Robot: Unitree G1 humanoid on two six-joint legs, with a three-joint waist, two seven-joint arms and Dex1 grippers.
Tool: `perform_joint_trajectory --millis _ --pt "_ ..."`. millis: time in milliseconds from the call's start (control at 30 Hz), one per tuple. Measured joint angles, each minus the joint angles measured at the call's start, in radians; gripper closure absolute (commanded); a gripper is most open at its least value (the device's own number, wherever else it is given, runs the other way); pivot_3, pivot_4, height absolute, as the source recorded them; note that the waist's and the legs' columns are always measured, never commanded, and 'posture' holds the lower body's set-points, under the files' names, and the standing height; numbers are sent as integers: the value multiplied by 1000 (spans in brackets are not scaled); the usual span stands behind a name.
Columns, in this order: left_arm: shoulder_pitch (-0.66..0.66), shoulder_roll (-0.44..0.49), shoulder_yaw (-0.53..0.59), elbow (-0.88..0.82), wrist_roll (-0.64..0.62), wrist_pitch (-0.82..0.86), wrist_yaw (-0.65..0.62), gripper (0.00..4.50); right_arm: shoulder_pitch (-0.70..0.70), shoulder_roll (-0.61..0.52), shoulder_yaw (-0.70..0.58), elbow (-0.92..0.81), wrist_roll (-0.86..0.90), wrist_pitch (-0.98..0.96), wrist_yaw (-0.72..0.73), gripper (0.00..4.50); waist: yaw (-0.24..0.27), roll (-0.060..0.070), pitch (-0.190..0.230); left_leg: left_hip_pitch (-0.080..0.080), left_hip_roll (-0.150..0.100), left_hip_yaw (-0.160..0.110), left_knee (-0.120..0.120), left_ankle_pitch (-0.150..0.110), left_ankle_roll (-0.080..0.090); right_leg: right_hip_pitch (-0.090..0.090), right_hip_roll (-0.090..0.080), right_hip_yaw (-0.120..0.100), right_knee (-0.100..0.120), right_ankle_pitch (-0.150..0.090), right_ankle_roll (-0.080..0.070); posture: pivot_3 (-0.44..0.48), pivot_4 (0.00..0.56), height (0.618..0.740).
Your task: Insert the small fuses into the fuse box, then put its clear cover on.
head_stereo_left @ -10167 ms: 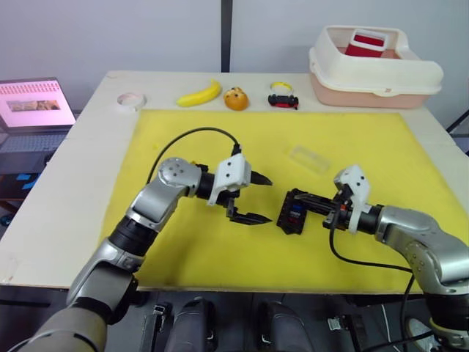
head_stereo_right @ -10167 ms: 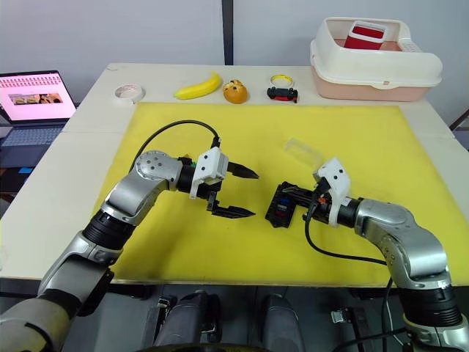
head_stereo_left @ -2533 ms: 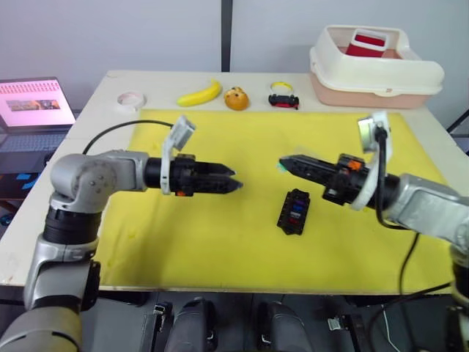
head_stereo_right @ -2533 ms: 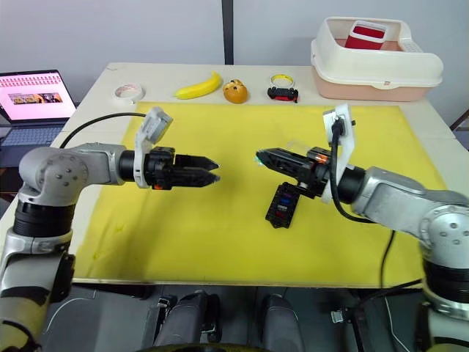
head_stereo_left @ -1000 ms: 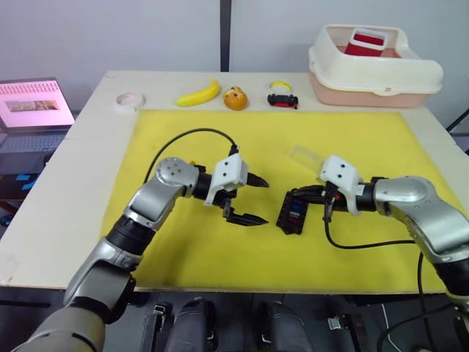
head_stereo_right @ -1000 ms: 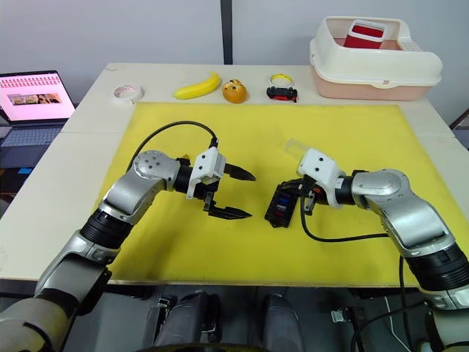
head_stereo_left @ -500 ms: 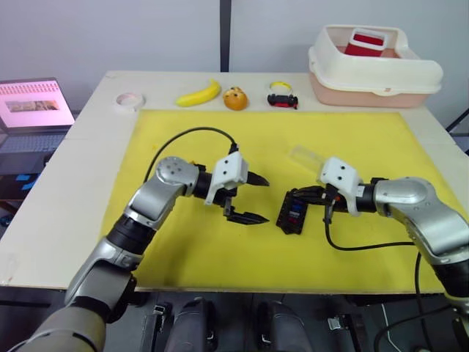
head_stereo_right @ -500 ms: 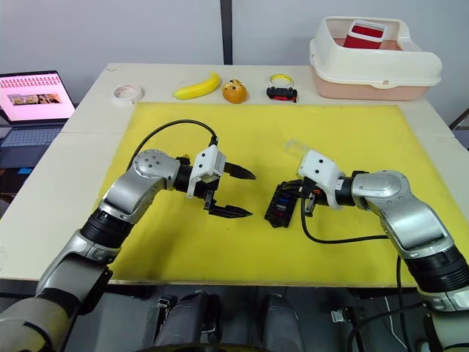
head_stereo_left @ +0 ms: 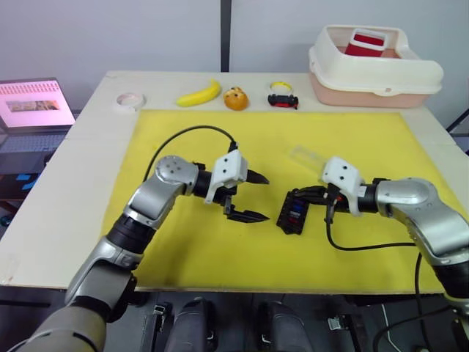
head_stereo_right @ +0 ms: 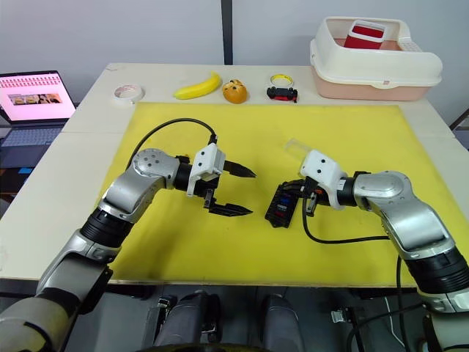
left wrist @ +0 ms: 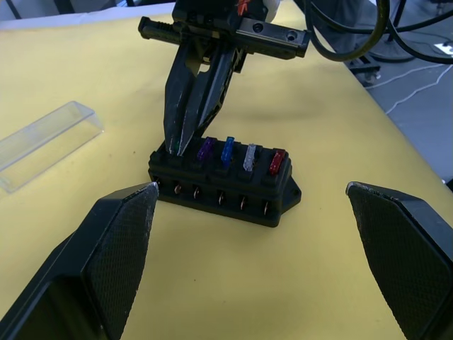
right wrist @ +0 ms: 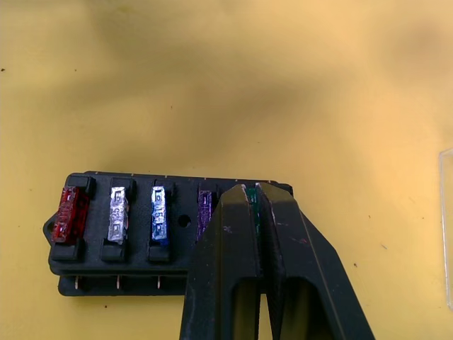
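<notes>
Right gripper [right wrist: 253, 195] is pinching the green fuse [left wrist: 174, 146] straight down into the end slot of the fuse box [head_stereo_left: 295, 212], mid-mat; left gripper [head_stereo_left: 252, 196] hangs spread beside it.

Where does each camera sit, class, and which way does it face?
Head eyes: look forward and down over both arms at the yellow mat and the fuse box.
Left wrist: looks between the open left hand at the fuse box, the clear cover and the right hand.
Right wrist: looks along the right hand, shut on the green fuse.
Shared: both wrist views show the fuse box and the right hand.
</notes>
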Motion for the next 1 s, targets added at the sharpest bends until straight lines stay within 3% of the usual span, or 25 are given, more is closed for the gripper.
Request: perform_joint_trajectory --millis 267,400,600,867,1000 --pt "0 0 0 0 1 -1 0 16 17 1 -9 -3 0 -6 -1 4500 1 0 0 0 0 0 0 0 0 1 0 0 0 0 0 0 150 740" --pt "-1 -1 0 4 7 -2 0 0 21 2 -15 -9 2 10 -8 3078 0 0 0 0 0 0 1 0 0 1 0 0 0 0 0 0 150 740" --pt "-7 -5 1 6 13 -4 0 0 22 2 -46 -21 6 51 -8 44 -1 0 0 0 0 0 1 0 0 1 0 0 0 0 0 0 150 740" --pt "-7 -9 5 6 14 -6 0 0 18 5 -91 -62 49 116 -12 44 0 0 0 0 0 0 1 0 0 1 0 0 0 0 0 0 150 740" --pt "-6 -9 5 6 14 -7 -1 0 14 5 -178 -123 137 218 -23 44 0 0 0 0 0 -1 1 0 0 1 0 0 0 0 0 0 150 740"
